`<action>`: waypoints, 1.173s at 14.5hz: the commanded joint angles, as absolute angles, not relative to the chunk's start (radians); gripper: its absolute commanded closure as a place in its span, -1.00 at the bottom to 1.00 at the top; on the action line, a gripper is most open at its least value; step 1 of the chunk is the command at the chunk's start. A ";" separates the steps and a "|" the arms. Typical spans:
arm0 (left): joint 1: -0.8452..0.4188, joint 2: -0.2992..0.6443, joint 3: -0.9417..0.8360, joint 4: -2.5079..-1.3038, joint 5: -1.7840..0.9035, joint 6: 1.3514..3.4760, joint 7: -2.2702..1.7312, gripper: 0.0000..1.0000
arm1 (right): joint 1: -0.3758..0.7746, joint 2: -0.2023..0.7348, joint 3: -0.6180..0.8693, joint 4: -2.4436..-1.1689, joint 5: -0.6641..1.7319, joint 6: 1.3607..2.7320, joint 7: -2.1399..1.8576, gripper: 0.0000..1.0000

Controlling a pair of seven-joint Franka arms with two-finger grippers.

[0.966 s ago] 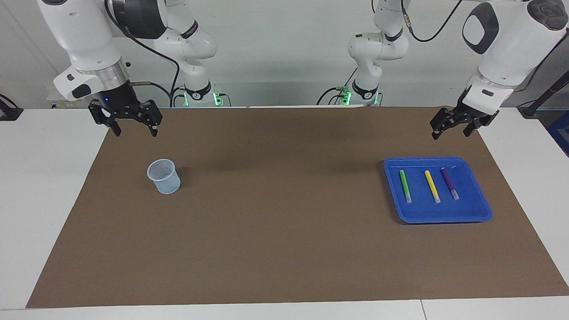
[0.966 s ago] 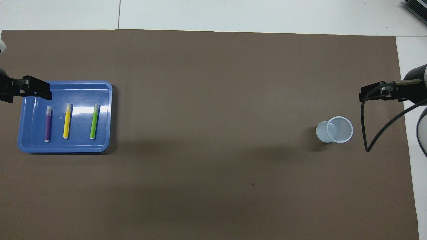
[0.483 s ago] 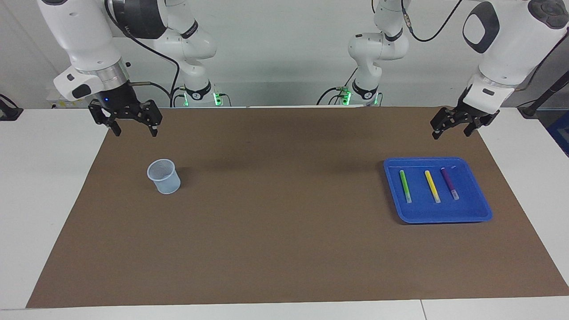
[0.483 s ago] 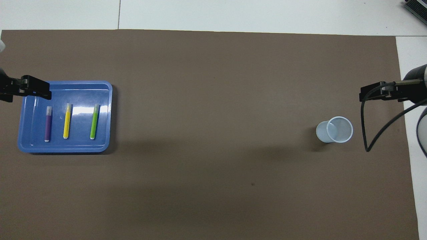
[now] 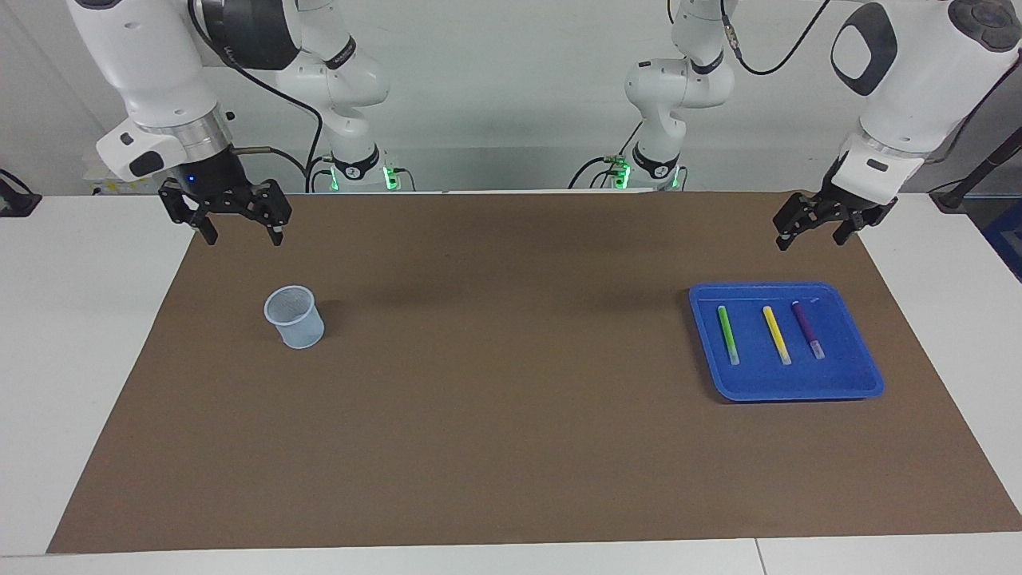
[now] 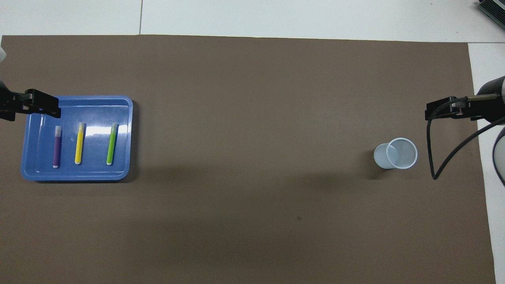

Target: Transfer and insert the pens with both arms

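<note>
Across the table in the facing view, the left pincer (image 5: 809, 234) hangs with its fingers apart and empty over the brown mat (image 5: 511, 399), just short of the blue tray (image 5: 866, 375) at the left arm's end. Side by side in that tray lie the green pen (image 5: 727, 335), the yellow pen (image 5: 776, 335) and the purple pen (image 5: 806, 328), none touching another. The right pincer (image 5: 242, 234) hovers spread wide with nothing in it, above the mat's edge near the pale cup (image 5: 295, 317), which stands upright toward the right arm's end. Switching overhead: the left pincer (image 6: 39, 109) covers the tray's (image 6: 122, 173) corner, while purple (image 6: 57, 146), yellow (image 6: 79, 142) and green (image 6: 111, 143) pens lie parallel in it. The cup (image 6: 396, 153) stands well apart from them, the right pincer (image 6: 440, 110) nearby.
</note>
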State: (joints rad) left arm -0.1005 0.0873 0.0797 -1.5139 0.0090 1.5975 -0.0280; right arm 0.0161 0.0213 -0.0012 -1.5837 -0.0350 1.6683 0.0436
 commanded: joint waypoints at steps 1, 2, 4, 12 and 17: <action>-0.112 0.078 0.094 -1.509 0.005 1.585 -0.020 -1.00 | 0.008 0.017 0.003 -1.580 -0.043 1.664 0.032 -1.00; -0.112 0.078 0.094 -1.509 0.005 1.585 -0.020 -1.00 | 0.008 0.017 0.005 -1.580 -0.043 1.664 0.032 -1.00; -0.112 0.078 0.094 -1.509 0.005 1.586 -0.020 -1.00 | 0.008 0.017 0.003 -1.580 -0.043 1.664 0.032 -1.00; -0.110 0.080 0.094 -1.509 0.003 1.583 -0.020 -1.00 | 0.008 0.017 0.005 -1.580 -0.044 1.664 0.032 -1.00; -0.097 0.080 0.095 -1.508 0.006 1.586 -0.018 -1.00 | 0.008 0.017 0.005 -1.580 -0.043 1.664 0.032 -1.00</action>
